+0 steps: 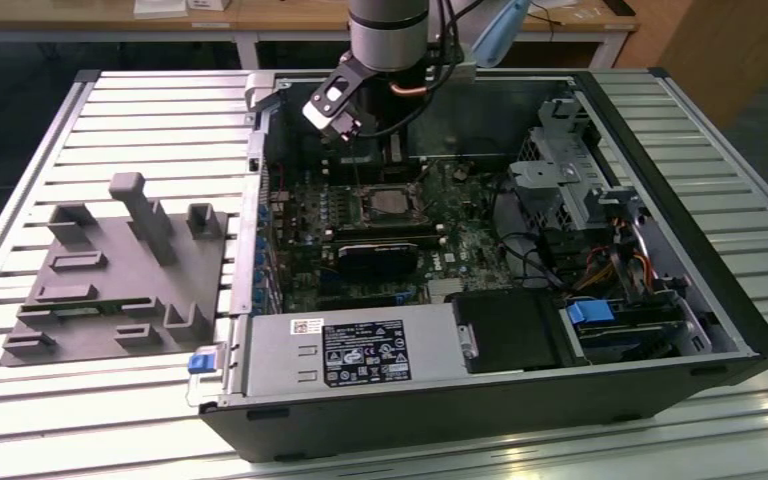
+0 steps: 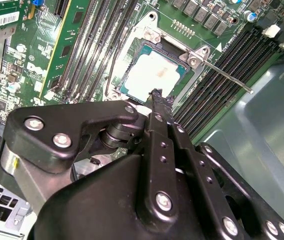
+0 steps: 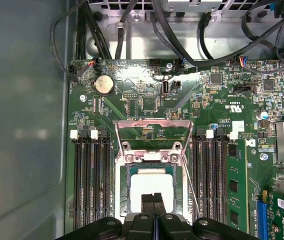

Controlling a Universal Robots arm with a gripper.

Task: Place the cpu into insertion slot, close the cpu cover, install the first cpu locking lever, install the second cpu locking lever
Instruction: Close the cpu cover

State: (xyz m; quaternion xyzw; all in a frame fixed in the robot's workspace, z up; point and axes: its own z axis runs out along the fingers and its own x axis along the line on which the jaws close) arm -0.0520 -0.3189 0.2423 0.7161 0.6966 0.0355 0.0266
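The cpu (image 3: pixel 151 186), a pale silvery square chip, lies in the insertion slot (image 3: pixel 127 172) on the green motherboard; in the second wrist view the cpu (image 2: pixel 154 74) shows just past my fingertips. The cpu cover (image 3: pixel 154 123), a thin silvery frame, is swung open off the socket's far edge. A thin locking lever (image 2: pixel 224 76) sticks out loose beside the socket, and another wire lever (image 3: pixel 191 190) runs along the socket's side. My gripper (image 3: pixel 153 202) hangs over the chip's near edge with its black fingers shut together and nothing in them. In the exterior view the gripper (image 1: pixel 344 128) is above the socket (image 1: pixel 387 203).
Black memory slots (image 3: pixel 89 185) flank the socket on both sides. A black card (image 1: pixel 373 258) and the power supply (image 1: pixel 357 350) lie nearer the case front. Cables (image 1: pixel 611 270) and a drive cage (image 1: pixel 564 160) crowd the exterior view's right. A grey fixture (image 1: pixel 117 270) sits outside the case.
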